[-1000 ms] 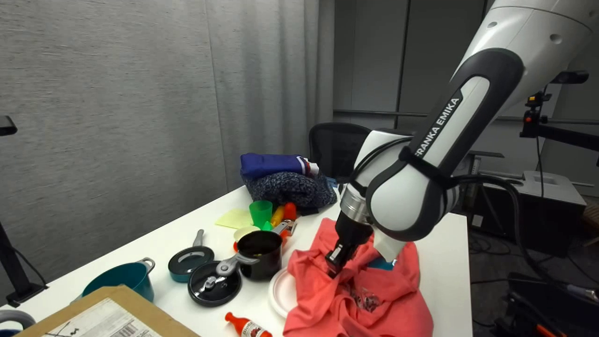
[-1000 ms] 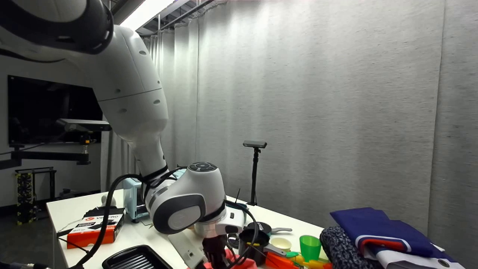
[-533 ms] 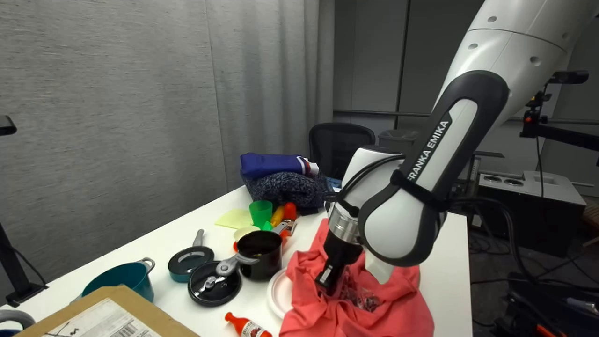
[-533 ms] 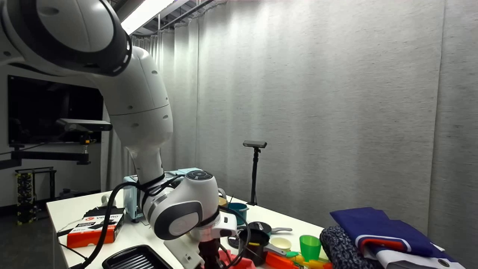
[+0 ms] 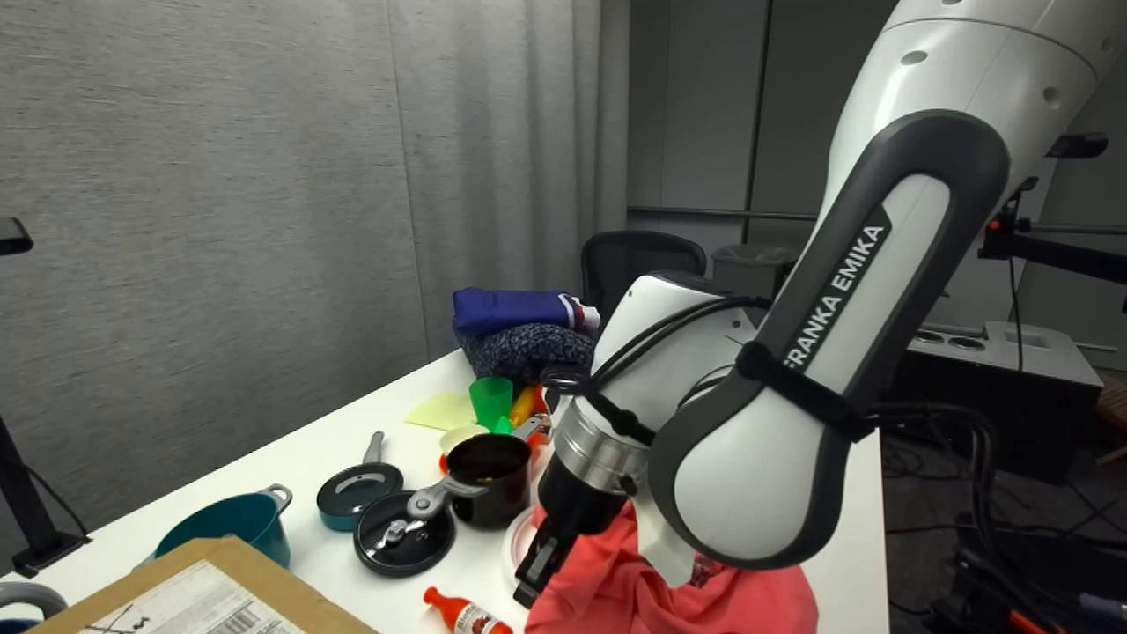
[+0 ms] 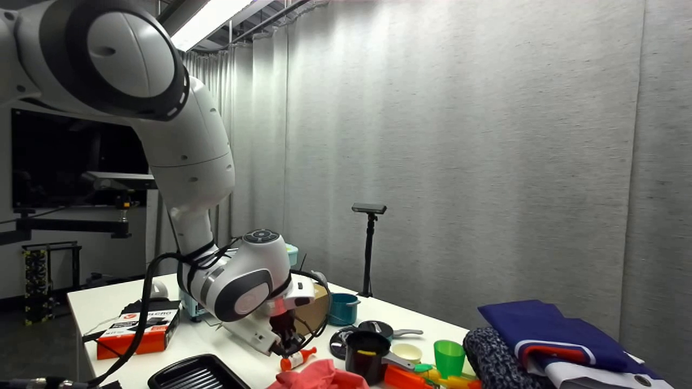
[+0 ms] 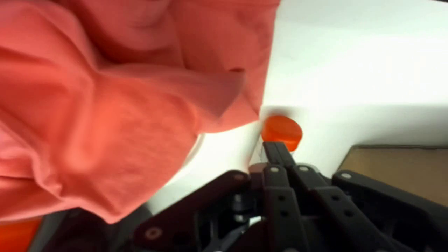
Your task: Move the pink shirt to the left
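Pincer (image 7: 279,153): squeezed together, nothing in it, near the red bottle (image 7: 281,132).
Pink shirt (image 7: 140,105): bunched on the white surface (image 7: 350,70), beside the pincer.
Shirt job now: getting ready to grab, I think.
Shirt job next: should spread, pinch a fold, pull left.

Pink shirt (image 5: 669,609), coral-toned, lying rumpled in loose, heaped folds on white table (image 5: 850,563).
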`<state>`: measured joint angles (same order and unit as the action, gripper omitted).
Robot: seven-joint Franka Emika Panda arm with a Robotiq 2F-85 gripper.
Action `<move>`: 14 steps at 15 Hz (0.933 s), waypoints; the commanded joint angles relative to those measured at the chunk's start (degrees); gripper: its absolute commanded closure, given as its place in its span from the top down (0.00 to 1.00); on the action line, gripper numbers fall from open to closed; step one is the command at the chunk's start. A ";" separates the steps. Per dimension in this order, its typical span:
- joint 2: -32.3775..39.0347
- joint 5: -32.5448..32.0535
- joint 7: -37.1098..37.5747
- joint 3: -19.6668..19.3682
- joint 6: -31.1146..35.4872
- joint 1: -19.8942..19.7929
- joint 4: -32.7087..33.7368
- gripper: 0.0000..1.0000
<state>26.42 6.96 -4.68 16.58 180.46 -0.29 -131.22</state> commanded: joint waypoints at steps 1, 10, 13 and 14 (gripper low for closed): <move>-0.27 -2.27 2.96 -5.36 -0.23 4.84 0.94 0.00; -0.51 -5.40 16.30 -38.40 -6.94 25.13 -3.29 0.00; -0.50 -7.02 16.79 -35.96 -7.12 22.00 -3.21 0.02; -0.36 -7.16 17.35 -36.13 -7.28 22.23 -3.33 0.02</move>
<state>26.22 2.61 10.71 -20.75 173.10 23.68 -134.62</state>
